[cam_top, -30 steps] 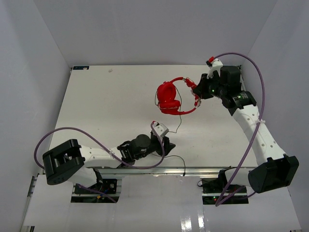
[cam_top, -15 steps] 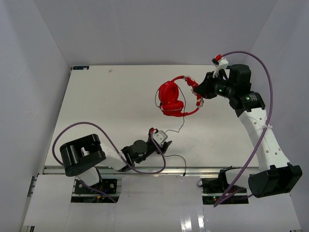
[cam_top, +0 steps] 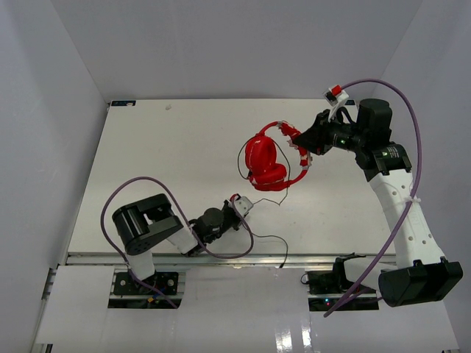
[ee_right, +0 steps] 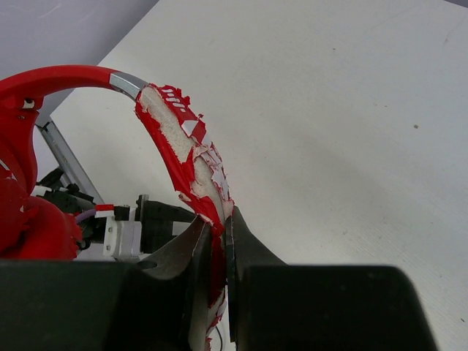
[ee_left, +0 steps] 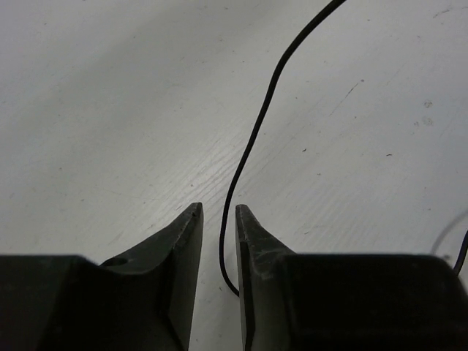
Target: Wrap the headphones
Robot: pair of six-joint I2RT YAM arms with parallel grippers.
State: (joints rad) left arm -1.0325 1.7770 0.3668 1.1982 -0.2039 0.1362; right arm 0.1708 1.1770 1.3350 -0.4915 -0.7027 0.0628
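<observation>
Over the table (cam_top: 147, 162), headphones (cam_top: 266, 160) in right pincer (cam_top: 301, 144)

Bright, even light; soft shadows; near foreground blurred.

White tabletop (cam_top: 162, 154), matte, faint scuffs and specks up close. Thin dark cable (ee_left: 256, 135) lying on it near front edge, loose curve over bare surface. Tiny speck (cam_top: 168, 107) by far-left corner.
</observation>
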